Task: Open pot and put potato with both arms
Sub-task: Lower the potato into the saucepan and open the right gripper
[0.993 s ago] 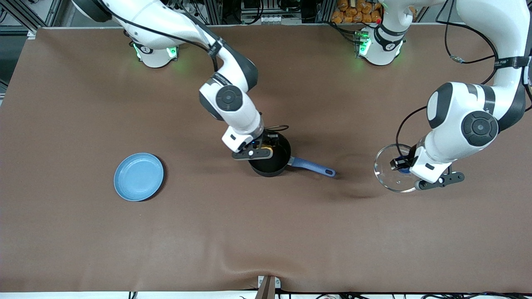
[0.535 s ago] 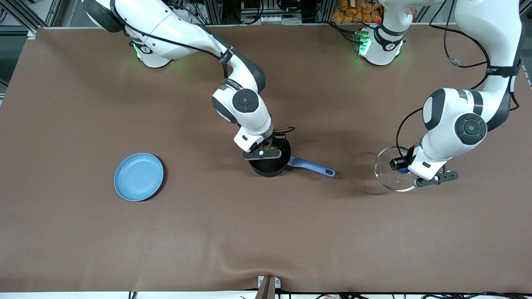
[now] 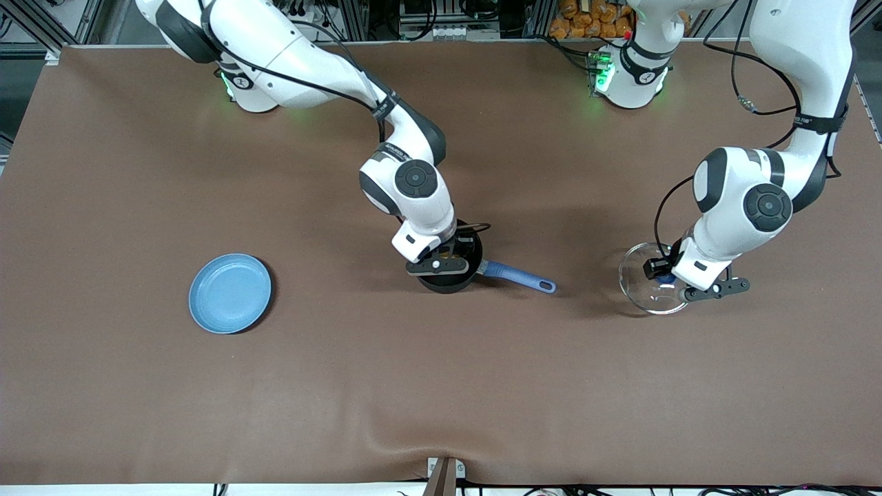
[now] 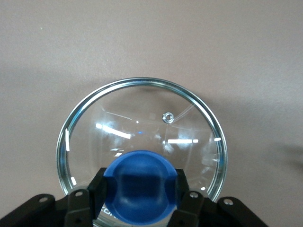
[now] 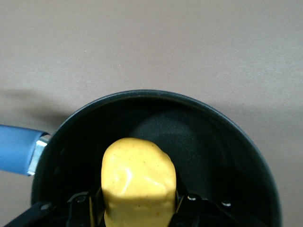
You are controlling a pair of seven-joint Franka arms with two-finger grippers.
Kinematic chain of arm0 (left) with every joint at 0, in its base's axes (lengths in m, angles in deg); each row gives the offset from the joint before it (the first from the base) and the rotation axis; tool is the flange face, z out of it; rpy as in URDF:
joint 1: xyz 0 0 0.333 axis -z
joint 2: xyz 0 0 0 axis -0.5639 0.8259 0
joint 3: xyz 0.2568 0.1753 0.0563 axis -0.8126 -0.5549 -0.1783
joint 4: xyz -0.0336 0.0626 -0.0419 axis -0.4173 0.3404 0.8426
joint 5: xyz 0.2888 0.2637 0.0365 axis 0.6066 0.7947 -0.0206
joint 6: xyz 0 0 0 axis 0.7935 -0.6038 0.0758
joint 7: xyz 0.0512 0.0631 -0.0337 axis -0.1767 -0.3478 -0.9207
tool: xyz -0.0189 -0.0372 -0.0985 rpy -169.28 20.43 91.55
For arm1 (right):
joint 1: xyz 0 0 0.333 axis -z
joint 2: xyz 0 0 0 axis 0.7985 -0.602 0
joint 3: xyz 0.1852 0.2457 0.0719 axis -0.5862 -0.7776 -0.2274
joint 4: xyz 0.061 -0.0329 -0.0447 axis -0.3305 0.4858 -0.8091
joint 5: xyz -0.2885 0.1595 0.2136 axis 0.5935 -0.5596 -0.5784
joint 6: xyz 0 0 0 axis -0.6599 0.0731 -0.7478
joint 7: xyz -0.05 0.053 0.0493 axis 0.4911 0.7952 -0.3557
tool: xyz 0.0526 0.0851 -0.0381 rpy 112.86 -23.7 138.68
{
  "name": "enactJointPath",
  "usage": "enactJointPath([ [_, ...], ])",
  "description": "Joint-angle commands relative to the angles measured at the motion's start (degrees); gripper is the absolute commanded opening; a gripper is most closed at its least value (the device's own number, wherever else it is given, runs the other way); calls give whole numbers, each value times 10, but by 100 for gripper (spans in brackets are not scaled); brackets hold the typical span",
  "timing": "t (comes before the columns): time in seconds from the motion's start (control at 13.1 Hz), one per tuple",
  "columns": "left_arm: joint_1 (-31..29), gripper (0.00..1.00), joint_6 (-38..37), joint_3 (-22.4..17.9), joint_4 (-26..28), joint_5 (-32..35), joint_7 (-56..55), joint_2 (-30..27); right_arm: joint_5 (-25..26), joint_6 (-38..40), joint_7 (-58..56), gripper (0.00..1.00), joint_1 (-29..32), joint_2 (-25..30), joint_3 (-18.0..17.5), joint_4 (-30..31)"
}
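Two claws are busy at once. Right claw (image 3: 444,260) sits low over the pot (image 3: 451,279), clamped on the potato (image 5: 138,182), which hangs inside the rim just above the dark floor. Left claw (image 3: 667,277) is closed on the blue knob (image 4: 139,182) of the lid (image 4: 142,142), holding it low over the desk (image 3: 441,386) toward the left arm's end, well apart from the pot.

My judgement: the pot is open and the step in hand is releasing the potato. To do it well, the right claw should go down until the potato nearly touches the bottom, then part its fingers only enough to let go, so the lump does not bounce or roll against the wall. It should then rise straight up, clear of the rim, so as not to nudge the pot by its handle (image 3: 518,276). The left claw need only keep the lid level and out of the way.

The potato is somewhat glossy, yellow and blocky, rounded at the corners, likely soft or light. The pot is round, black and smooth inside, with a long blue handle ending in a loop. The lid is clear glass ringed in bright metal, with a small vent hole. A flat light-blue plate (image 3: 230,293) lies toward the right arm's end
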Motion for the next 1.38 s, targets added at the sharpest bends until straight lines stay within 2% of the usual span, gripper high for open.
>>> enactJointPath([
  [0.0,-8,0,26,6,22,-2,12,-9,17,6,20,15,-21,-22,18,-26],
  [0.15,-18,0,59,6,36,-2,30,-1,17,5,26,15,-26,-28,19,-27],
  [0.46,-22,0,73,6,37,-3,40,14,29,5,38,18,-28,-32,22,-27],
  [0.61,-22,0,73,6,36,-3,40,16,28,8,38,40,-28,-32,22,-27],
  [0.69,-22,0,73,7,36,-12,40,16,28,9,40,72,-27,-31,22,-27],
  [0.84,-21,0,73,18,38,-19,41,15,28,10,51,100,-24,-28,22,-28],
  [1.22,-22,0,73,19,38,-19,41,24,28,14,50,100,-20,-9,21,-37],
  [1.3,-22,16,73,19,37,-19,41,25,28,25,50,100,-20,2,22,-39],
])
